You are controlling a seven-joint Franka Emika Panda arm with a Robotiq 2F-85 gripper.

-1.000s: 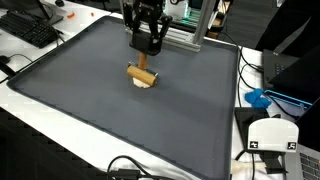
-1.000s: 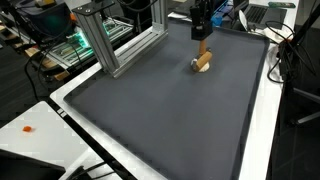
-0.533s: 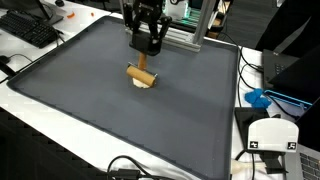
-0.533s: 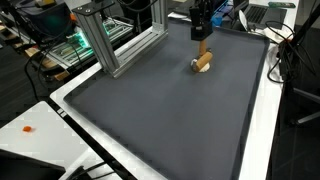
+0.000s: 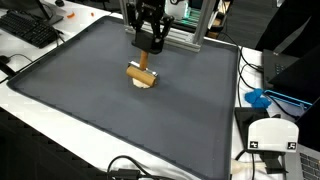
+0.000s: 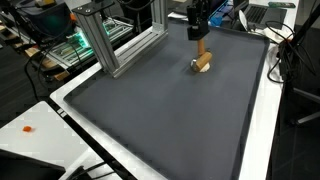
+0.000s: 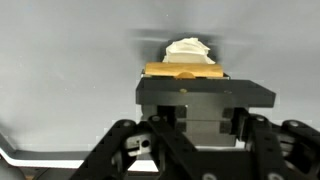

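My gripper [image 5: 146,49] hangs over the far part of the dark mat [image 5: 90,100], shut on an upright tan wooden stick [image 5: 143,62] that reaches down from its fingertips. Right under the stick, its tan wooden roller [image 5: 140,76] lies on a small white lump [image 5: 147,85]. From another angle, the gripper [image 6: 199,37], the stick [image 6: 201,48] and the roller [image 6: 203,64] line up the same way. In the wrist view the gripper's black body [image 7: 205,95] hides the fingertips. Beyond it I see a wooden bar [image 7: 185,71] and the white lump [image 7: 186,47].
An aluminium frame [image 6: 105,40] stands at the mat's far edge, close behind the gripper. A keyboard [image 5: 28,30] lies off one corner. A blue object [image 5: 258,98] and a white device [image 5: 272,135] sit beside the mat, and cables [image 5: 130,170] run along the front edge.
The gripper has hardly moved. The roller and the white lump have not moved.
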